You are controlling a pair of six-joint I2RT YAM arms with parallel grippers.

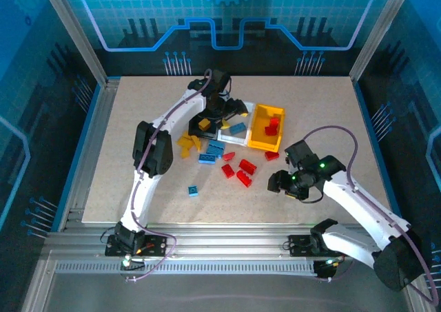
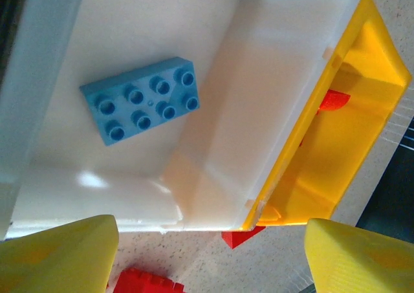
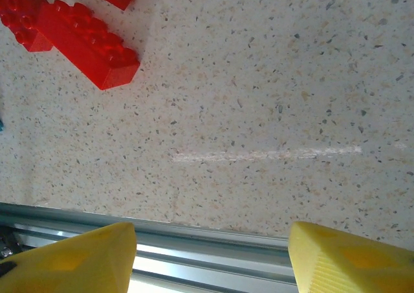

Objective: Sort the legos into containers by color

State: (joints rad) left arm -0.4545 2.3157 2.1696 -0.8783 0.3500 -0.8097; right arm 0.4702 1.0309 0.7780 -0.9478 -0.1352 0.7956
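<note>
Speckled table (image 2: 200, 267), white bin (image 2: 213, 112), blue brick (image 2: 140, 99) inside, studs up, long axis slanted

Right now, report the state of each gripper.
Left gripper: open, holding nothing, at the white bin.
Right gripper: open, holding nothing, over the table.

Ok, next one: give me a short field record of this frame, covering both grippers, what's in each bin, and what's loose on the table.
left gripper: open, empty, over the white bin
right gripper: open, empty, over bare table near its front rail
white bin: one blue brick
yellow bin: red bricks
black bin: a yellow brick
loose bricks: red, blue and yellow, in front of the bins
</note>
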